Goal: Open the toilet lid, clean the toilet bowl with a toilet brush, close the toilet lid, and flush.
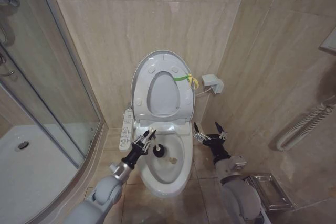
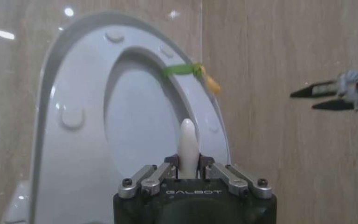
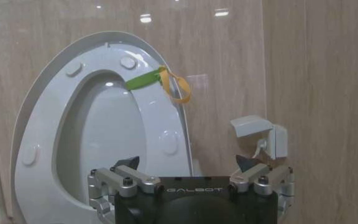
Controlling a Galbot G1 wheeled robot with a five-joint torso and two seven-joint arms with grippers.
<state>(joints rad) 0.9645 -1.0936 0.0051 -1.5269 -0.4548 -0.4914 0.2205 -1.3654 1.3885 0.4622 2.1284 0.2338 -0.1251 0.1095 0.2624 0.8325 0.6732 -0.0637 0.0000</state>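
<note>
Left gripper [image 1: 147, 139] clamps the toilet brush [image 1: 157, 151] handle, w/ the brush head just below it inside the toilet bowl [image 1: 181, 174]. Toilet lid [image 1: 140, 74] stands upright behind; right gripper [image 1: 209, 130] waits wide open beside the bowl. Prob best to scrub w/ short strokes, keeping the head under the rim.

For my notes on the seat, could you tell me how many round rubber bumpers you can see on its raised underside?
4 on the raised seat: one upper bumper and one lower bumper on the shower side, one upper bumper and one lower bumper on the band side. None looks hidden.
</note>
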